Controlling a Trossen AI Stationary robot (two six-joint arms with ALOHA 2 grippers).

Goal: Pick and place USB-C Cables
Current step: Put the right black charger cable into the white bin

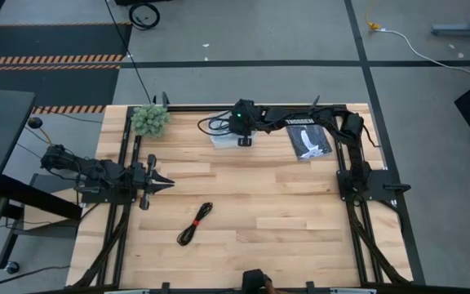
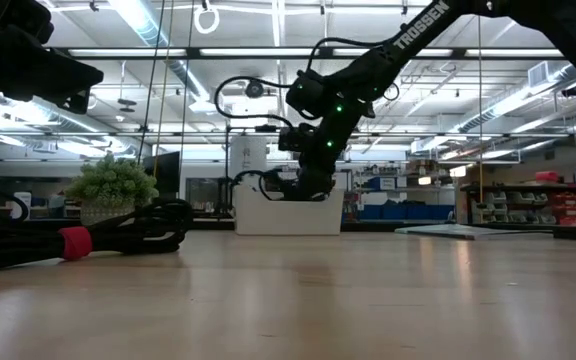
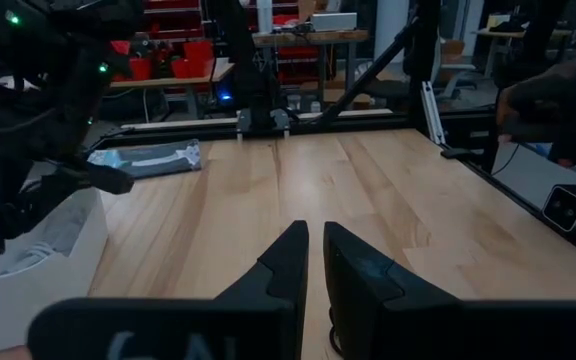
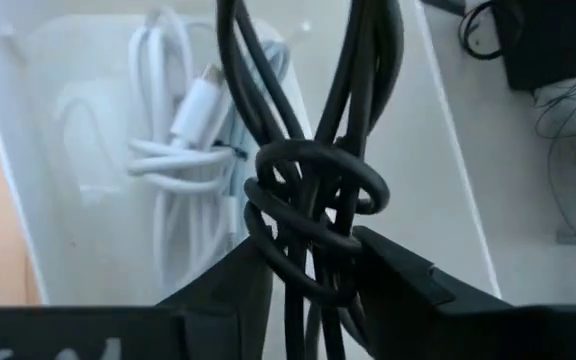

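The all-black cable point(image 4: 313, 200) is clamped between the fingers of the right end effector point(image 4: 313, 290), directly above the white bin point(image 1: 223, 139) at the worktop's point(image 1: 284, 220) far edge. The right arm reaches across from its side, wrist angled down. Both wrist views show the white cable point(image 4: 183, 180) lying inside the bin. The black cable with red tie point(image 1: 196, 223) lies mid-worktop. The left end effector point(image 1: 163, 183) rests nearly closed, empty, at the left side.

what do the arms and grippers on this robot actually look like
Both arms are dark, near-black jointed links. The right arm carries white TROSSEN lettering and a small green light near its wrist. The left gripper has two tapered, wedge-shaped black fingers. The right gripper has similar dark angular fingers.
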